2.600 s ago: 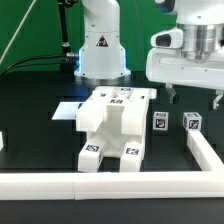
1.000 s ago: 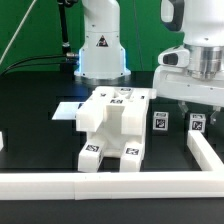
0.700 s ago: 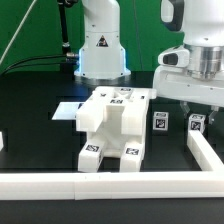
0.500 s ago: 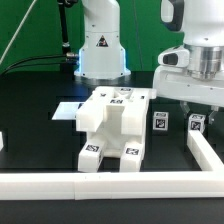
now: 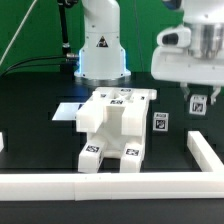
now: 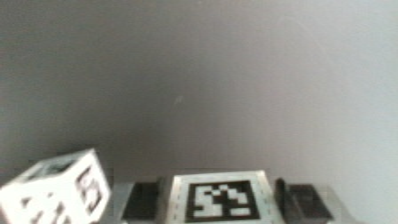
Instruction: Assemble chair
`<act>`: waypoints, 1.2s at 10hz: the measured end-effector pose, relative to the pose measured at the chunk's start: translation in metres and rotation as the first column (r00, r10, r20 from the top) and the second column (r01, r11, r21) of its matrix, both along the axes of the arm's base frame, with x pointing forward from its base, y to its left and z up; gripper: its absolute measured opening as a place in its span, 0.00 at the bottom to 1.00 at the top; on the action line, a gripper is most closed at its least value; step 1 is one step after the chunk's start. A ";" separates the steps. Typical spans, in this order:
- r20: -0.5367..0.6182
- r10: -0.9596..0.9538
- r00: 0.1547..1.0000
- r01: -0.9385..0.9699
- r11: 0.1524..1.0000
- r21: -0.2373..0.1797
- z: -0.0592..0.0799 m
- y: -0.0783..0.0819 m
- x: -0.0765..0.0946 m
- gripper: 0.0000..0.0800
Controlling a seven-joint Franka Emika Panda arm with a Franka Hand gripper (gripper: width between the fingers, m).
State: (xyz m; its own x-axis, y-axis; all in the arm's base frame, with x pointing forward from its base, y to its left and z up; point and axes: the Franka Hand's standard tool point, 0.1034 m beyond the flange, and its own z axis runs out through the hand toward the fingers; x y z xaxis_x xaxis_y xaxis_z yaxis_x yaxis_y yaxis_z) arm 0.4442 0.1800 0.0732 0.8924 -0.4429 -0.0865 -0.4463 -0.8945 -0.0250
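The joined white chair pieces (image 5: 115, 125) stand mid-table with tags on top and front. My gripper (image 5: 198, 104) hangs above the table at the exterior view's right, shut on a small white tagged chair block (image 5: 198, 102) held clear of the surface. In the wrist view that block (image 6: 222, 198) sits between my dark fingers (image 6: 143, 200). A second small tagged block (image 5: 160, 122) rests on the table beside the chair; it also shows in the wrist view (image 6: 54, 190).
The low white border rail runs along the front (image 5: 110, 185) and up the exterior view's right side (image 5: 205, 150). The marker board (image 5: 66, 111) lies flat behind the chair. The robot base (image 5: 100, 50) stands at the back.
My gripper came down over the right-hand small block, stayed there, and has now risen with the block in it. The other small block and the chair have not moved.
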 end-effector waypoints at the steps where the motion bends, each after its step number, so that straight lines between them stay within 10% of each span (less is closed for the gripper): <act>1: -0.001 0.014 1.000 -0.014 1.000 0.015 0.023 -0.011 0.003 0.36; 3: -0.007 0.049 0.999 -0.048 0.998 0.045 0.071 -0.037 0.016 0.36; 7: -0.023 0.013 1.000 -0.012 0.998 0.067 0.067 -0.044 0.027 0.36; 12: 0.062 0.335 0.940 -0.335 0.942 -0.011 0.072 -0.088 0.078 0.36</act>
State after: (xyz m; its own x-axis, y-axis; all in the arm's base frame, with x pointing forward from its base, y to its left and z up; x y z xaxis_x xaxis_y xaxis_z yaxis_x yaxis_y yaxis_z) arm 0.5224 0.0917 0.1457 0.9927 -0.1174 -0.0262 -0.1184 -0.9921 -0.0423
